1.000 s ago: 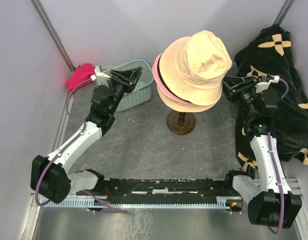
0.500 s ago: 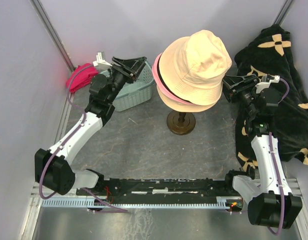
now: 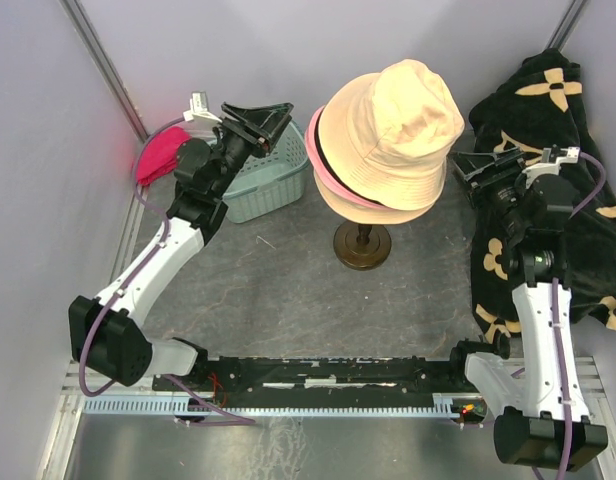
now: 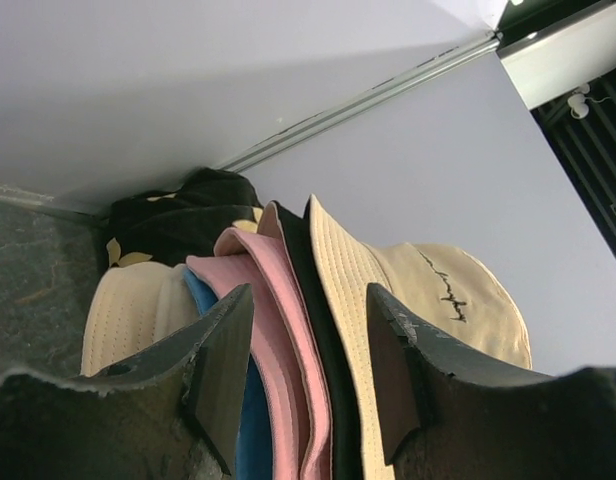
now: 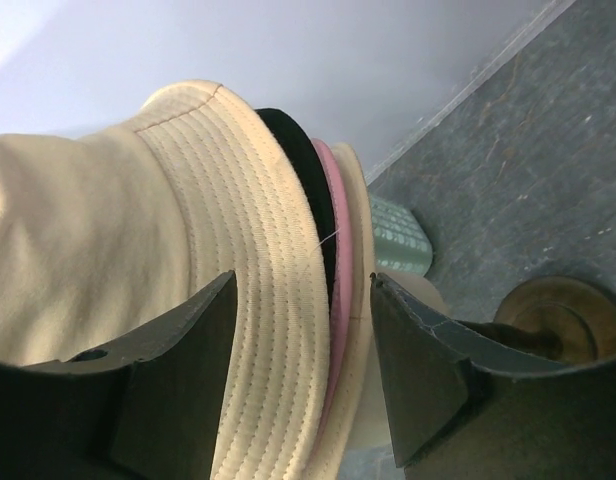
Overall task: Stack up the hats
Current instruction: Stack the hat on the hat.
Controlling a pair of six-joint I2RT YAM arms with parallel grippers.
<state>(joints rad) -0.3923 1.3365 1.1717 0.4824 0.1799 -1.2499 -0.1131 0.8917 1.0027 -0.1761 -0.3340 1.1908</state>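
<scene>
Both jaws spread, nothing held: left gripper (image 3: 277, 126) and right gripper (image 3: 469, 172) flank hats (image 3: 388, 130), brim edges just ahead of each. Stack possibly sits crooked on stand (image 3: 362, 245); a brim snagged by either finger could tip it off.

Hats (image 3: 388, 140) on stand (image 3: 362, 246), basket (image 3: 258, 178) at left
</scene>
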